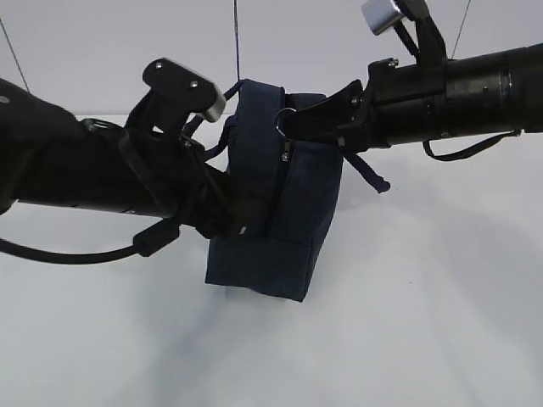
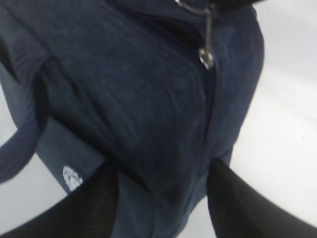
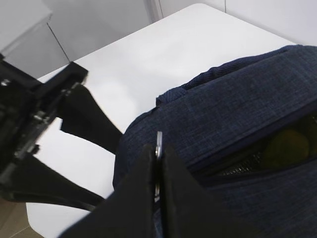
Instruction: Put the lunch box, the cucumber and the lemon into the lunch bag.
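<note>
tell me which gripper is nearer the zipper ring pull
Right. The right gripper is shut on the ring pull; the left gripper straddles the lunch bag lower down.

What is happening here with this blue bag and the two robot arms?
Both arms are working on the lunch bag, which stands on the white table. The left tool is closing on the bag's body, one finger on each side, to hold it steady. The right tool is shut on the metal ring pull of the zipper at the top of the bag. The zipper is partly open, and through the gap the yellow lemon is visible inside.
</note>
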### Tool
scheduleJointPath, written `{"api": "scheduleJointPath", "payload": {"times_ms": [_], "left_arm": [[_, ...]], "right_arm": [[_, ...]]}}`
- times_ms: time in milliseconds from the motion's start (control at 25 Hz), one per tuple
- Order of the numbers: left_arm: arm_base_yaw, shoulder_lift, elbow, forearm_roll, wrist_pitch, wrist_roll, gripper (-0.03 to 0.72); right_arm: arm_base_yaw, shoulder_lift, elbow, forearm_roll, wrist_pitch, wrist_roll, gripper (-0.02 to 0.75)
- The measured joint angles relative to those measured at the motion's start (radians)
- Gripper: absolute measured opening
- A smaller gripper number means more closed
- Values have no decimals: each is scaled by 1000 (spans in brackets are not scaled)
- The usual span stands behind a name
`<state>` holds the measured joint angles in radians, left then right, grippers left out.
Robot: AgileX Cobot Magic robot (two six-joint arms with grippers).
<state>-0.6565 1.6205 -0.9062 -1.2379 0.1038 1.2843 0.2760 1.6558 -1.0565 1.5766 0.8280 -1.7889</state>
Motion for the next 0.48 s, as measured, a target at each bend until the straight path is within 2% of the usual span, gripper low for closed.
{"api": "scheduleJointPath", "payload": {"times_ms": [80,120,320,400,480], "left_arm": [[0,30,-17,-2,0,0,386],[0,40,-21,-4,2,0,351],[0,51,-21,-6,25,0,57],[0,51,-21,-10,28,0,13],[0,51,-22,-17,32,0,3]], "right_arm": [[0,0,0,0,0,5,7],[0,0,0,0,0,6,7],[0,0,-2,0,0,10,7],[0,0,-2,0,-1,10,7],[0,0,-4,0,-1,10,7]]}}
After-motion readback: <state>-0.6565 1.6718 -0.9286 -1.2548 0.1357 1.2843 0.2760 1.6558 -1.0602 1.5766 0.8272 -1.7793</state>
